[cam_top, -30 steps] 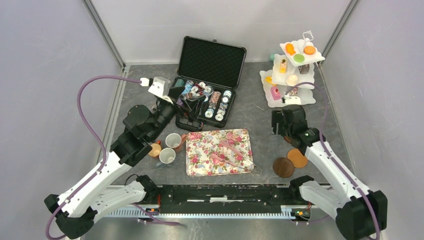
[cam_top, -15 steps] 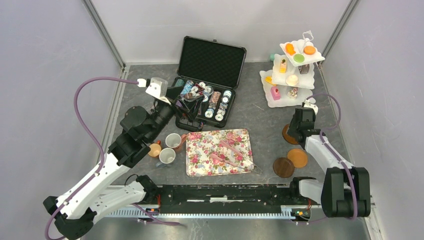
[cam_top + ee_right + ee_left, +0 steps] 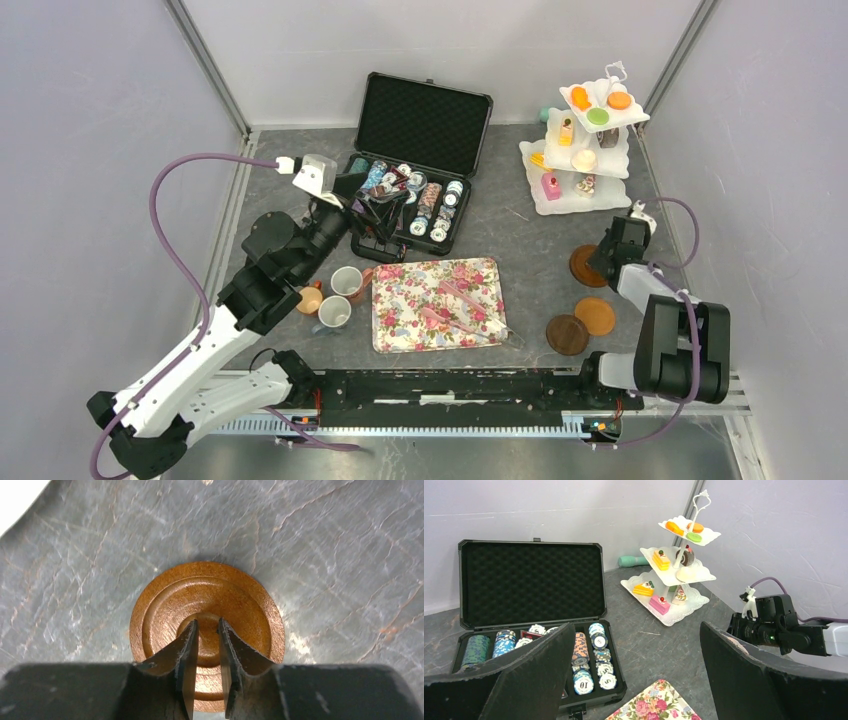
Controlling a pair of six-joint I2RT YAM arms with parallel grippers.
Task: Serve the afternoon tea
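Note:
The toy cakes and macarons (image 3: 585, 130) sit on a white three-tier stand (image 3: 560, 203) at the back right; the left wrist view shows the stand (image 3: 689, 611) too. Three small mugs (image 3: 334, 298) stand left of the floral tray (image 3: 400, 330). My left gripper (image 3: 375, 205) hovers open over the chip case, its fingers wide apart (image 3: 636, 630) and empty. My right gripper (image 3: 603, 262) points down at a brown wooden saucer (image 3: 250, 605). Its jaws (image 3: 206, 622) are nearly together, only a thin slit between them, holding nothing.
An open black case (image 3: 415, 150) of poker chips lies at the back middle. Pink tongs (image 3: 455, 297) rest on the tray. Two more saucers (image 3: 595, 316) (image 3: 567, 335) lie near the right arm's base. A teal object (image 3: 634, 560) lies behind the stand.
My right arm has swung back to the right and folded up over the brown saucer, and its jaws have closed in. The left arm has barely moved.

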